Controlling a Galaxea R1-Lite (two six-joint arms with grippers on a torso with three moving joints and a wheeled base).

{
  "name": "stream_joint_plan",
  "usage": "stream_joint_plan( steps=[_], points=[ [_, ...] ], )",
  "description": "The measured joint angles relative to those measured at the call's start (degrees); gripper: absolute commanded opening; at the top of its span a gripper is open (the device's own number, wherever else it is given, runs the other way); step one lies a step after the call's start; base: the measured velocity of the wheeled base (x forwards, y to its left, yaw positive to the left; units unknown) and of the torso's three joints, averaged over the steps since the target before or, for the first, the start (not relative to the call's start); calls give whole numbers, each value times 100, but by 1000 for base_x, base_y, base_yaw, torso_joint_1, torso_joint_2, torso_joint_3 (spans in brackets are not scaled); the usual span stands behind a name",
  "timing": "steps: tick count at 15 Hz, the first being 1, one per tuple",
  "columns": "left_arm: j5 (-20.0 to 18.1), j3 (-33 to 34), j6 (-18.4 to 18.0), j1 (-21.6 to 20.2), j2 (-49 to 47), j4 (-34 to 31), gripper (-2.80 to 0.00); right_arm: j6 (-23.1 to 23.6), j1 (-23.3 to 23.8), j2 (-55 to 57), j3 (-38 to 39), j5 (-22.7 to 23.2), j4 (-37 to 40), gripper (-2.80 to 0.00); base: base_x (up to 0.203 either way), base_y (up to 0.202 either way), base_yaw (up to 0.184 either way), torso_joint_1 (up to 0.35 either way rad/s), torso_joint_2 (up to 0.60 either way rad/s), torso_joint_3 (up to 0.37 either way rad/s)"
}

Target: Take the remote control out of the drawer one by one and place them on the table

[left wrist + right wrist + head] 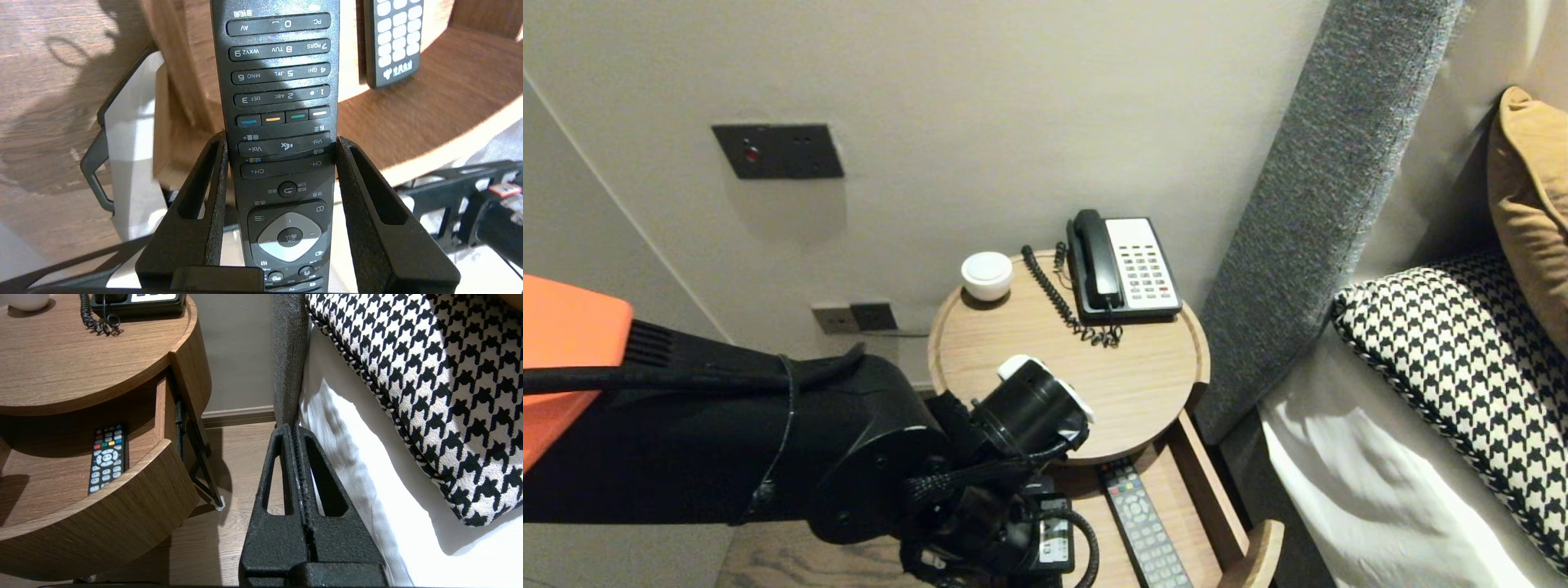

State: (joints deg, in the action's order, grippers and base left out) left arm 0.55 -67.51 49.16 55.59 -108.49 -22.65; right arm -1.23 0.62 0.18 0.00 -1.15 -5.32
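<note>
My left gripper [282, 141] is shut on a long black remote [282, 81], with its fingers pressing both sides by the volume and channel keys. The remote hangs in the air in front of the open wooden drawer [449, 94]. A second black remote [392, 41] with white keys lies inside that drawer [1201, 482], also visible as the drawer remote [1143, 523]. In the head view my left arm [866, 457] covers the held remote. My right gripper [295, 430] is shut on nothing and parked low between the bedside table and the bed.
The round bedside table [1143, 367] carries a telephone [1123, 269] with a coiled cord and a small white bowl [987, 275]. A grey headboard [1307, 212] and a bed with a houndstooth pillow [1462, 367] stand on the right. The wall is behind.
</note>
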Motion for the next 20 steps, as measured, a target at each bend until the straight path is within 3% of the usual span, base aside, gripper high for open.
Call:
stream_joint_plan(
  steps=[10,20],
  points=[
    [79,72,21,-153,469,8,-280,0,0,0,0,2,-2,-280,0,0,0,0,0,0],
    [88,-1236,-107,-1353,-195,-173,-280,2,0,0,0,2,0,-280,0,0,0,0,0,0]
  ],
)
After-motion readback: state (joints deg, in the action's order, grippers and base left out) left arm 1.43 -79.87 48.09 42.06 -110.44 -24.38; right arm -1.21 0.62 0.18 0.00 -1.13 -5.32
